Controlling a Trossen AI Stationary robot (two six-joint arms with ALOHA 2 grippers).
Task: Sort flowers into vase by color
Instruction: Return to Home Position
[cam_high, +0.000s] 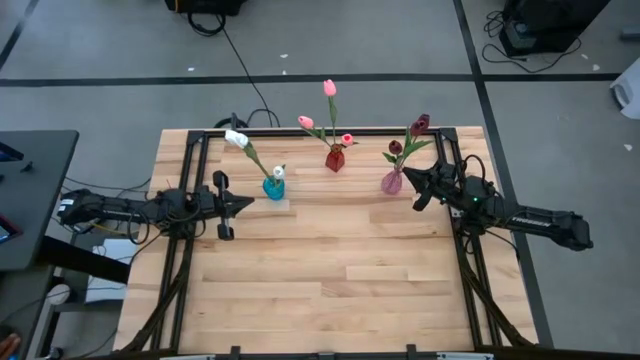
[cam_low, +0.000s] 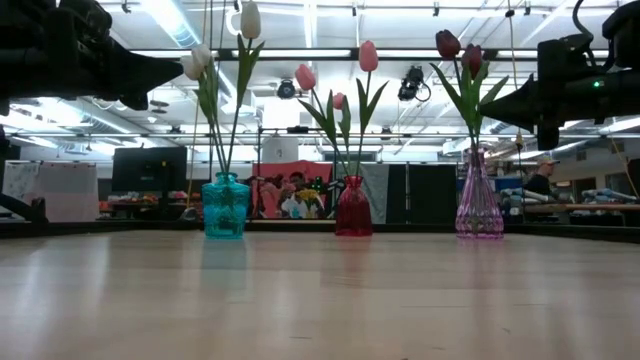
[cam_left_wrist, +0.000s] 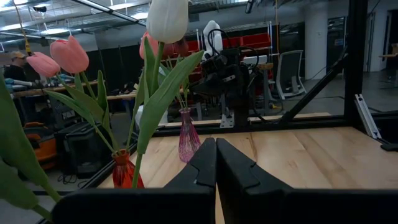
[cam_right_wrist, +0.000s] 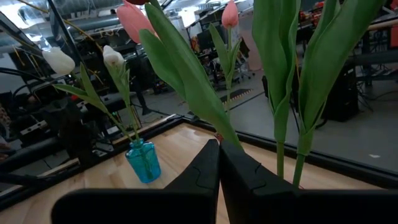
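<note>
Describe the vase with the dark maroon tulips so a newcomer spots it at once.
On the wooden table, three vases stand in a row along the far edge. Take the one at the row's right end in the high view. Unlike the blue vase and red vase, this pale purple vase holds dark maroon tulips.

A pale wooden table (cam_high: 330, 270) stands on grey floor, a black cable (cam_high: 240, 65) trailing behind it; farther off, a person in a cap (cam_low: 543, 178).
</note>
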